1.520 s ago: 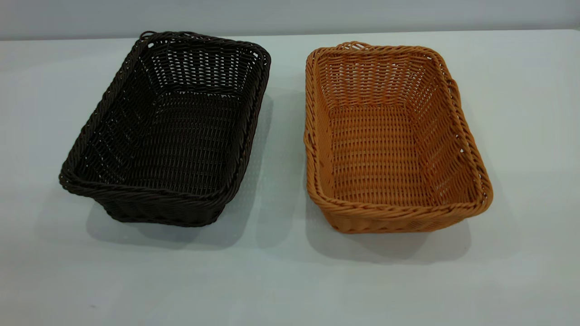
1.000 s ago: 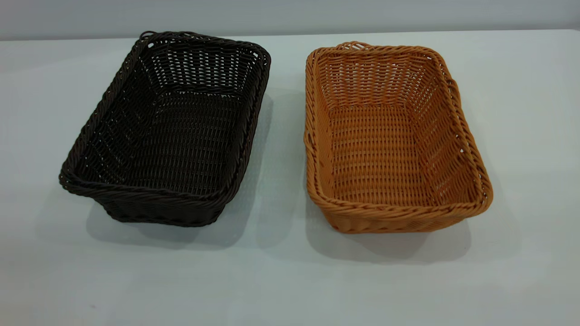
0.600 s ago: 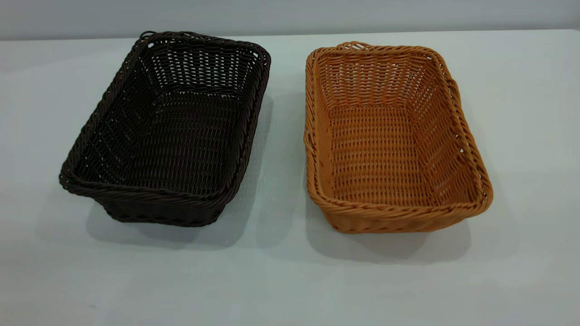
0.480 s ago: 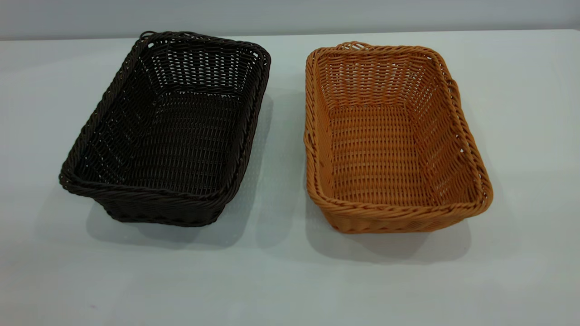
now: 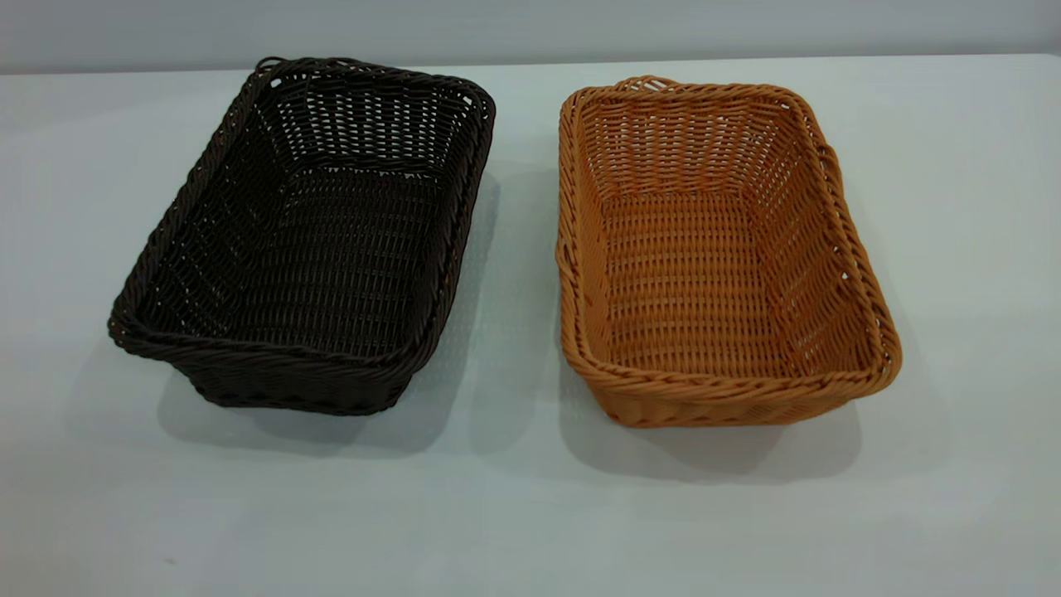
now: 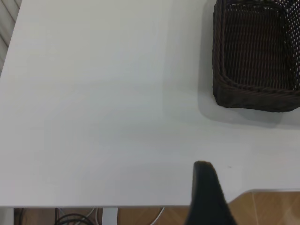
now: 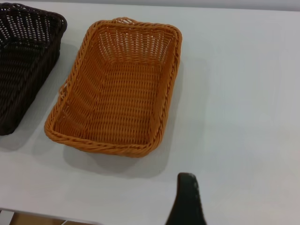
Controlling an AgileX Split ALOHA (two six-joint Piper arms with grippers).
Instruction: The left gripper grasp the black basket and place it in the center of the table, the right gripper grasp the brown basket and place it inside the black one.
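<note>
Black basket and brown basket sit side by side mid-counter; my left pincer and right pincer hover off the near edge, openings I cannot tell.

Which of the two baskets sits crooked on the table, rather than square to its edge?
The black basket, at the exterior view's left: its long sides slant across the table, while the brown basket beside it lies nearly square. They do not touch.

The exterior camera looks down closely on both baskets; each wrist camera views one from farther back above the table edge.
</note>
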